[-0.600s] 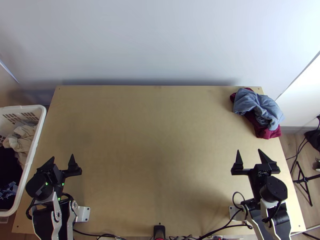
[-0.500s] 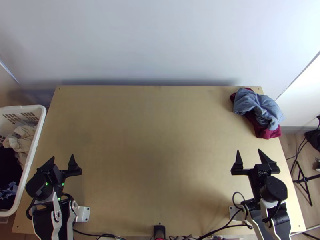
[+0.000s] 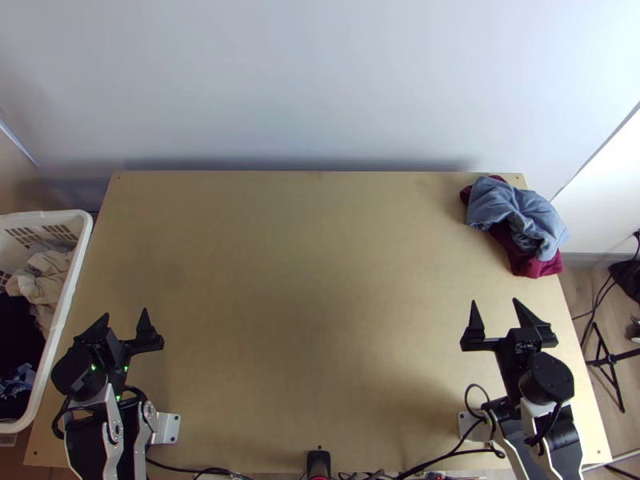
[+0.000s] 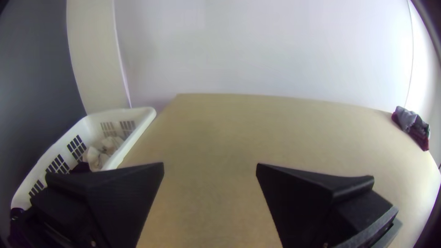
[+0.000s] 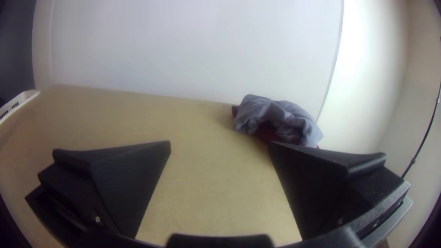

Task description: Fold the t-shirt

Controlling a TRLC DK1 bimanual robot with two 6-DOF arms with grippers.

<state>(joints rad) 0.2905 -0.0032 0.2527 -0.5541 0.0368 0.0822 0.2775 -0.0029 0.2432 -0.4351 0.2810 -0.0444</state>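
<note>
1. The blue-grey cloth (image 3: 520, 210) lies bunched on the tabletop (image 3: 312, 280), at its far right corner. Loose, rounded folds run across it.
2. The dark red cloth (image 3: 532, 264) is crumpled underneath, poking out at the far end and at the near end of the heap. In the top view the heap reaches to the right edge and a little past it. I cannot tell which piece is the t-shirt.
3. The left claw (image 3: 126, 314) is at the near left of the tabletop, pointing toward the far side. Its fingers are spread wide, and in the left wrist view bare wood shows between them.
4. The right claw (image 3: 494, 302) is at the near right, also pointing toward the far side, on the near side of the heap and apart from it. Its fingers are spread wide too, with bare wood between them in the right wrist view.
5. A white basket (image 3: 78, 256) with slotted sides stands along the left edge of the tabletop. It holds cream clothes (image 3: 40, 288) and dark clothes (image 3: 20, 332).
6. Black cables (image 3: 456, 453) run along the near edge, between the two arms.
7. A pale wall (image 3: 320, 80) rises behind the far edge.
</note>
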